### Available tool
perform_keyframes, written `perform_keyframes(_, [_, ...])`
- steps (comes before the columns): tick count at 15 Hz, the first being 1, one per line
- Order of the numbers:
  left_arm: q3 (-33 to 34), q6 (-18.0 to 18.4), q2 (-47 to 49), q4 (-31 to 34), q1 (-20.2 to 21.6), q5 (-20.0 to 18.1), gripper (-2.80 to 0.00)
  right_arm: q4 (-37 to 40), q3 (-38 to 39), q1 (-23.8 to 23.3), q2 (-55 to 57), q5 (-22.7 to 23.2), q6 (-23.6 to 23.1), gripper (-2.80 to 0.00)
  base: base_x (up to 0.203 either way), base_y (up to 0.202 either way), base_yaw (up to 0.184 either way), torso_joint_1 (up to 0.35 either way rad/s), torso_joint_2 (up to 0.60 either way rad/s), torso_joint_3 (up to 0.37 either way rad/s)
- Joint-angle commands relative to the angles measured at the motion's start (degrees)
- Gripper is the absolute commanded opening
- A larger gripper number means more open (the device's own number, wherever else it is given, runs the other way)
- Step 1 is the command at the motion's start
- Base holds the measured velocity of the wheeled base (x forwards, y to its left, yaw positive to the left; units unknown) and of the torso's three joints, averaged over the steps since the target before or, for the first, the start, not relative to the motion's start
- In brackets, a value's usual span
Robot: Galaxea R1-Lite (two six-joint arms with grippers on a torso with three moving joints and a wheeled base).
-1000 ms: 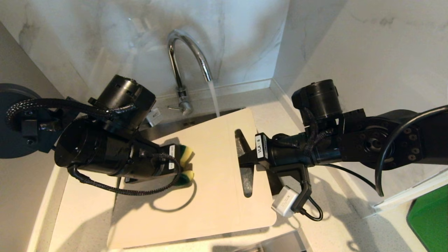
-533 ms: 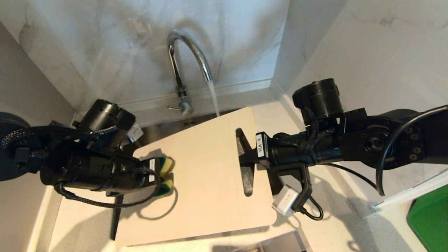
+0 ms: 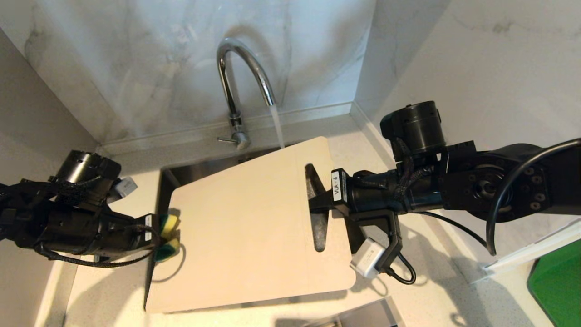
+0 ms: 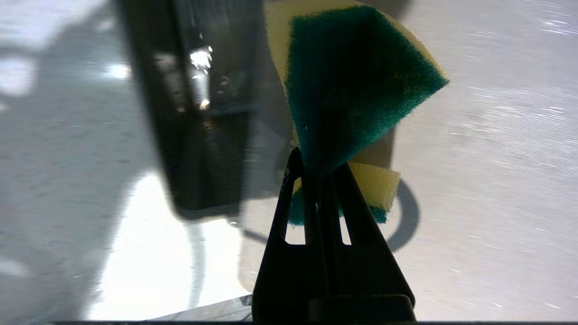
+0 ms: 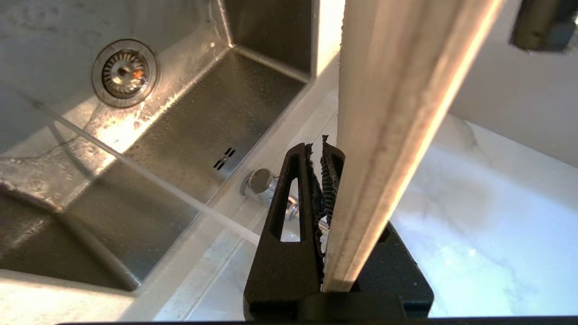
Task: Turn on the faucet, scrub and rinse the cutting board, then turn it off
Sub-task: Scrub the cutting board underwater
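Two grippers busy, job partly done. On the left, left gripper (image 3: 156,236) pinching a green-and-yellow sponge (image 3: 167,236) tight, right at the left edge of the cutting board (image 3: 245,227), hardly on it. In the middle, far back, faucet (image 3: 240,72) already on, water (image 3: 278,127) pouring down past the far edge of the board into the sink (image 5: 189,113). Board held up over the sink. On the right, right gripper (image 3: 317,205) squeezing the board beside its handle hole. Left to do, most likely: more scrubbing, rinsing, then faucet off.
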Motion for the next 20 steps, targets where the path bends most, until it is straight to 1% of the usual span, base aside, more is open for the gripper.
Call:
perform_keyframes(1, [1.65,2.18,-0.75,0.01,6.32,-2.65,-2.8,-0.93,0.68,0.02,0.04,0.35,-0.74,-2.8,0.0,0.0,0.0,0.0,0.0,0.0])
perform_keyframes(2, [2.14,3.41,-0.86,0.0,8.59,-4.57,-2.8,-1.02,0.79,0.02,0.04,0.35,-0.74,-2.8,0.0,0.0,0.0,0.0,0.0,0.0])
perform_keyframes(3, [2.48,4.19,-0.97,0.0,10.14,-5.56,-2.8,-1.02,0.98,0.02,0.04,0.35,-0.74,-2.8,0.0,0.0,0.0,0.0,0.0,0.0])
perform_keyframes(5, [2.41,4.98,-1.79,-0.03,11.95,-6.08,-2.8,-1.02,1.04,0.02,0.04,0.35,-0.74,-2.8,0.0,0.0,0.0,0.0,0.0,0.0])
perform_keyframes(8, [0.09,5.29,-3.51,-0.82,11.96,-6.78,-2.8,-1.1,1.12,-0.07,0.04,0.35,-0.74,-2.8,0.0,0.0,0.0,0.0,0.0,0.0])
perform_keyframes(10, [-3.72,4.92,-5.35,0.45,11.86,-6.95,-2.8,-1.19,1.16,-0.15,0.04,0.35,-0.74,-2.8,0.0,0.0,0.0,0.0,0.0,0.0])
perform_keyframes(12, [-9.91,4.18,-6.07,3.43,12.12,-7.01,-2.8,-1.26,1.55,-0.15,0.22,0.36,-0.74,-2.8,0.0,0.0,0.0,0.0,0.0,0.0])
perform_keyframes(13, [-13.5,3.52,-6.3,6.13,12.11,-7.04,-2.8,-1.35,1.56,-0.07,0.31,0.35,-0.74,-2.8,0.0,0.0,0.0,0.0,0.0,0.0])
perform_keyframes(14, [-17.39,2.78,-6.8,10.35,11.13,-7.09,-2.8,-1.37,1.56,-0.15,0.23,0.35,-0.74,-2.8,0.0,0.0,0.0,0.0,0.0,0.0])
perform_keyframes(15, [-19.61,1.76,-7.45,13.55,7.85,-7.09,-2.8,-1.37,1.56,-0.15,0.13,0.35,-0.74,-2.8,0.0,0.0,0.0,0.0,0.0,0.0])
perform_keyframes(16, [-20.65,0.58,-8.01,15.25,3.77,-6.93,-2.8,-1.37,1.65,-0.15,0.13,0.35,-0.74,-2.8,0.0,0.0,0.0,0.0,0.0,0.0])
perform_keyframes(17, [-21.28,-0.84,-8.43,16.48,-1.45,-6.44,-2.8,-1.37,1.56,-0.15,0.11,0.35,-0.74,-2.8,0.0,0.0,0.0,0.0,0.0,0.0])
perform_keyframes(18, [-21.61,-2.37,-8.59,17.42,-7.27,-5.19,-2.8,-1.37,1.65,-0.15,0.04,0.35,-0.74,-2.8,0.0,0.0,0.0,0.0,0.0,0.0])
perform_keyframes(19, [-21.74,-4.0,-8.45,18.03,-13.11,-3.01,-2.8,-1.37,1.65,-0.15,-0.04,0.35,-0.74,-2.8,0.0,0.0,0.0,0.0,0.0,0.0])
perform_keyframes(20, [-21.76,-5.92,-7.9,18.48,-19.11,0.04,-2.8,-1.37,1.74,-0.42,-0.04,0.44,-0.74,-2.8,0.0,0.0,0.0,0.0,0.0,0.0])
